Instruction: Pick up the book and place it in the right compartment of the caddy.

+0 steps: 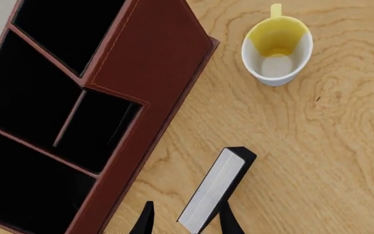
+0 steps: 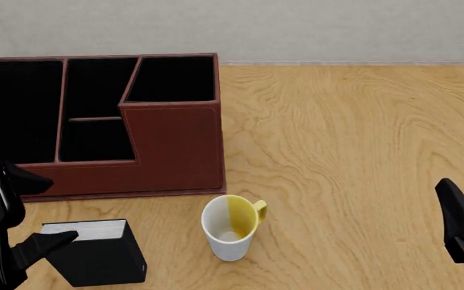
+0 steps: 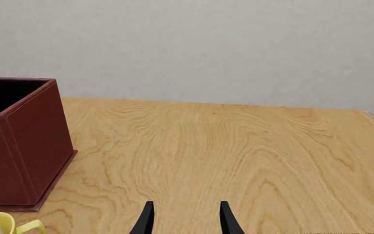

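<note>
My left claw (image 1: 185, 220) is at the lower edge of the left wrist view. Its two black fingers stand apart, and the thick black hardcover book with white page edges (image 1: 218, 187) is below them. One finger seems to be over the book's side, the other is clearly apart from it, so I judge the claw is still above the book, not yet around it. In the front view the book (image 2: 96, 252) stands on the light wooden bench (image 2: 353, 139) at the lower left of the frame, upright on one edge, page edges facing up, with my left arm just beside it.

The large reddish-brown leather-look caddy with black interior (image 2: 171, 151) is in the upper left of the front view, well apart from the book. Its right compartment (image 2: 171, 78), the square tower with the tallest walls, shows only black lining inside; nothing is in it. A white mug with yellow inside (image 2: 230, 228) stands to the right of the book, in front of the caddy, near the path.

My right claw (image 3: 185, 218) is at the bottom of its own view, fingers apart, holding nothing, over bare bench.

So the task is only at its beginning, I think: the grasp is being prepared. Closing, lifting, carrying and lowering into the tall section are all left.
</note>
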You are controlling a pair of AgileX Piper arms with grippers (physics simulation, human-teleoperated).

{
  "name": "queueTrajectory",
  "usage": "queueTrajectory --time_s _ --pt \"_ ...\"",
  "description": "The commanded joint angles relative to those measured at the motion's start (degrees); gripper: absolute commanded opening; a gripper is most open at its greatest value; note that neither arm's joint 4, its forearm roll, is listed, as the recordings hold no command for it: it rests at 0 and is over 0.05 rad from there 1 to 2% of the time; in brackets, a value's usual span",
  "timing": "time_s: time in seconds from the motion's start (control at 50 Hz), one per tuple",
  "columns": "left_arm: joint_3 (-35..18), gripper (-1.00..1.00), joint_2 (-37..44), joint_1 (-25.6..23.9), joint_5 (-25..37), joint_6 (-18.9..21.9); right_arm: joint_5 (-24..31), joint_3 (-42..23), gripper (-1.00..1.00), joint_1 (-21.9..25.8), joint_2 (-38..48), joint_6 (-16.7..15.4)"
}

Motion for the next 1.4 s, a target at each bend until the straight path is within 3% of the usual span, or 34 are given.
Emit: queueTrajectory --time_s 0.02,0.3,0.5,0.62,1.16,1.36,1.38,1.4 --pt "2.6 1.0 1.2 -0.3 0.1 1.3 0.3 0.0 1.0 -0.6 -0.5 0.3" --pt "5.4 1.0 1.1 -3.1 1.2 -1.3 -0.2 0.0 1.0 -0.3 0.3 0.4" --pt "7.3 1.0 2.3 -2.0 -0.5 -0.6 -0.3 0.0 1.0 -0.3 0.5 0.4" --pt "8.6 1.0 3.2 0.9 -2.5 2.0 -0.5 0.0 1.0 -0.1 1.0 0.4" --pt "14.5 1.0 11.3 2.6 -13.0 2.8 -1.0 0.0 1.0 0.0 1.8 0.7" --pt "15.4 1.0 12.6 2.6 -13.8 2.7 -1.1 0.0 1.0 -0.1 2.0 0.7" --pt "15.5 -1.0 12.1 3.0 -13.5 3.5 -1.1 0.0 1.0 -0.1 2.0 0.7" --pt "15.5 -1.0 11.8 3.7 -13.2 4.1 -1.1 0.0 1.0 0.0 2.1 0.7"
